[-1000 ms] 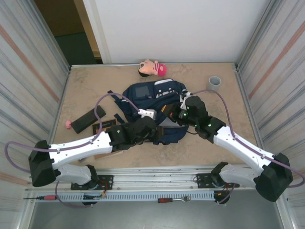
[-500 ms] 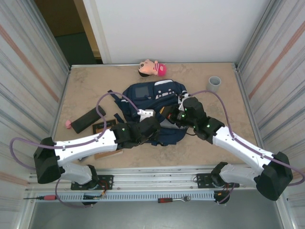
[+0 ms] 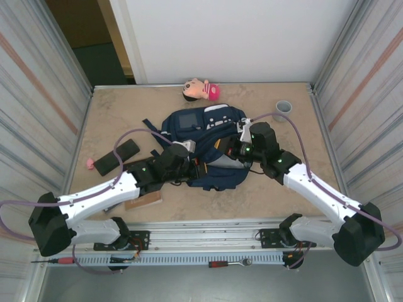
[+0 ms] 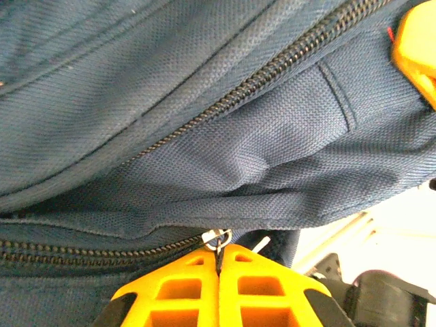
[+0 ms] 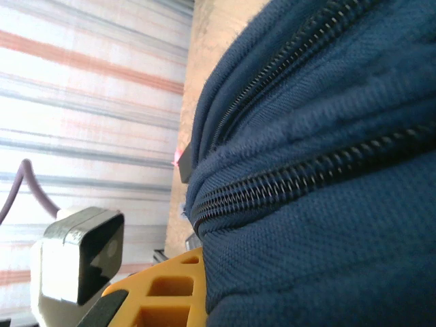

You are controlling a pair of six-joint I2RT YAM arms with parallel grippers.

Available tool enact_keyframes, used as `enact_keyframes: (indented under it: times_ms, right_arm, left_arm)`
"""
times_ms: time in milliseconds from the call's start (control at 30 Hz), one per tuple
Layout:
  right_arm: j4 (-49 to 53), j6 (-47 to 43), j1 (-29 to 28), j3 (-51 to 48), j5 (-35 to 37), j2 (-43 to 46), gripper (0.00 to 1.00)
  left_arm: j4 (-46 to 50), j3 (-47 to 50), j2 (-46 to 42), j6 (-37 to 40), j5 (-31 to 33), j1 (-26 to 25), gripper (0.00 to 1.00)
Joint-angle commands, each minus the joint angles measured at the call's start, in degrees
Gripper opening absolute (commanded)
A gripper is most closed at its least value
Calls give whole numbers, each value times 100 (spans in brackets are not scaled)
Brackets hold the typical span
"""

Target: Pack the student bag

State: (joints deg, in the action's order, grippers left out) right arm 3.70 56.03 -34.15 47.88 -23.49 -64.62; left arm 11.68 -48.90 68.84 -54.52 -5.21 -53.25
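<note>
The student bag point(image 3: 204, 129), a navy-blue backpack with white stripes and a square front pocket, lies flat mid-table. My left gripper point(image 3: 200, 166) is at its near side. In the left wrist view the orange fingers point(image 4: 178, 286) are pressed together on the metal zipper pull point(image 4: 218, 238) at the end of a closed zipper point(image 4: 272, 68). My right gripper point(image 3: 230, 151) is at the bag's near right side. In the right wrist view one orange finger point(image 5: 167, 296) lies against bunched bag fabric point(image 5: 320, 252), which hides the other finger.
A doll with pink clothes lies behind the bag. A grey cup point(image 3: 283, 108) stands at the back right. A black case point(image 3: 118, 156) and a small pink object point(image 3: 90, 164) lie to the left, and a brown book point(image 3: 143, 200) lies under the left arm.
The left gripper has closed on the zipper pull, and its arm has drawn back a little to the left. The right gripper has stayed in place on the fabric.
</note>
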Motion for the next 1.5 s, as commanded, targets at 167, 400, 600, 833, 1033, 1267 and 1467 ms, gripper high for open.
enact_keyframes:
  times_ms: [167, 400, 600, 833, 1033, 1267, 1467]
  right_arm:
    - [10, -1329, -9, 449, -1027, -59, 0]
    - [716, -1687, 403, 550, -1332, 46, 0]
    - [869, -1679, 712, 666, -1745, 128, 0]
    - [987, -1471, 1074, 826, -2154, 258, 0]
    - [975, -1114, 1130, 931, -2282, 265, 0]
    - [1158, -901, 1637, 1547, -3179, 183, 0]
    - [1685, -942, 1872, 2214, -3839, -46, 0]
  left_arm:
    - [-1163, 232, 239, -688, -1138, 240, 0]
    - [150, -98, 61, 652, -1251, 421, 0]
    - [1742, -608, 97, 2021, -440, 425, 0]
    - [2128, -590, 22, 2635, 363, 430, 0]
    - [1808, -288, 55, 3051, 728, 553, 0]
    - [1415, 67, 165, 3182, 958, 1319, 0]
    - [738, 210, 418, 3358, 1177, 2029, 0]
